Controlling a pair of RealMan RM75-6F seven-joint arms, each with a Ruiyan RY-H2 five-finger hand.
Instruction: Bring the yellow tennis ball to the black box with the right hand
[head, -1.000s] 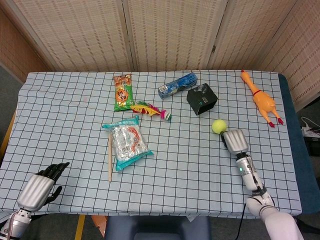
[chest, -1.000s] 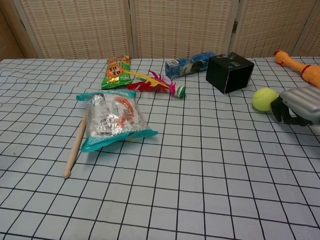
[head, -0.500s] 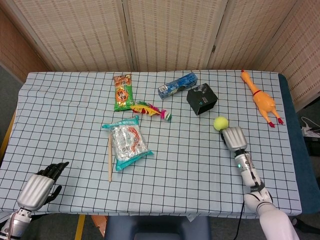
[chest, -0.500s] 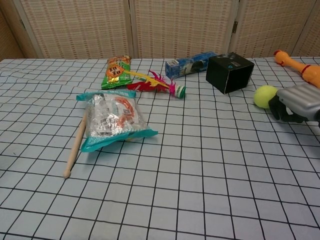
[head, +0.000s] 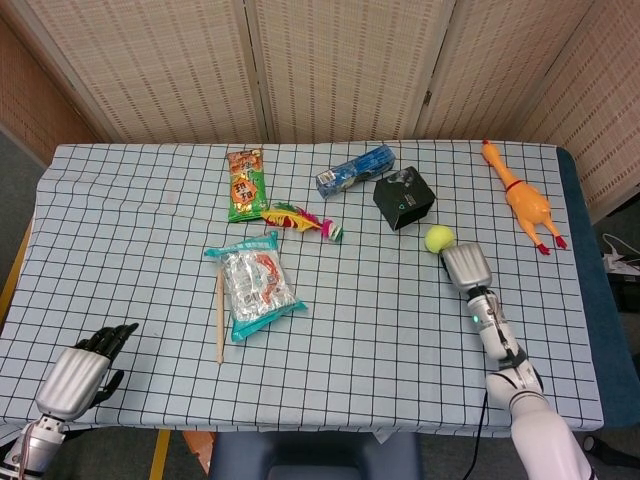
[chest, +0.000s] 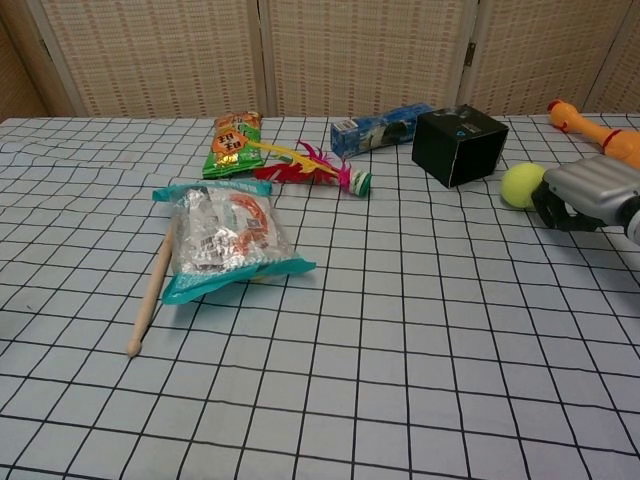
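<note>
The yellow tennis ball (head: 438, 238) (chest: 522, 185) lies on the checked tablecloth, a short gap to the right of and nearer than the black box (head: 404, 198) (chest: 460, 145). My right hand (head: 463, 267) (chest: 585, 192) sits at the ball's near right side. Its dark fingers are curled down and touch the ball without enclosing it. My left hand (head: 78, 375) hovers over the near left corner of the table, fingers apart and holding nothing. It appears only in the head view.
A rubber chicken (head: 525, 203) lies right of the ball. A blue packet (head: 354, 170), a feathered toy (head: 300, 219), a green snack bag (head: 244, 184), a clear teal-edged bag (head: 257, 283) and a wooden stick (head: 220, 315) lie to the left.
My right hand has moved forward and left, and the ball has rolled ahead of it, closer to the black box. The left hand has not moved.
</note>
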